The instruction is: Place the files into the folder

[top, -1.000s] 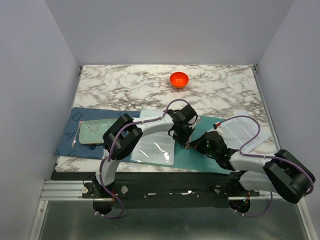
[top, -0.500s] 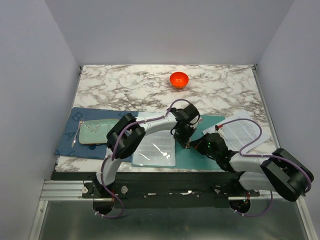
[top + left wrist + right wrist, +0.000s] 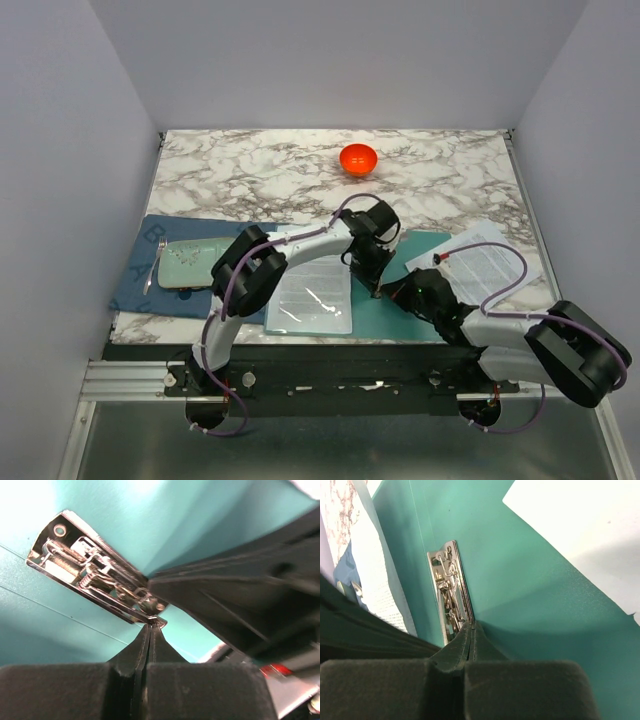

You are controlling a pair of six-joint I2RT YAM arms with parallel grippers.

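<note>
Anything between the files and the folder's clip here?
Yes. The left gripper and right gripper, both shut, have their tips at the metal clip; the right arm lies over the folder's right half, between the files and the clip.

So the marble table [image 3: 250,175] has an orange bowl [image 3: 358,158] at the back, a blue mat [image 3: 150,262] front-left, the teal folder [image 3: 425,245] mid-front, and the files [image 3: 490,262] front-right.

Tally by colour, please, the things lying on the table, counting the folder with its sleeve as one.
Orange: 1, bowl
Teal: 1, folder
White: 1, files
Dark blue: 1, mat
Pale green: 1, tray
Silver: 2, utensils
Total: 7
</note>
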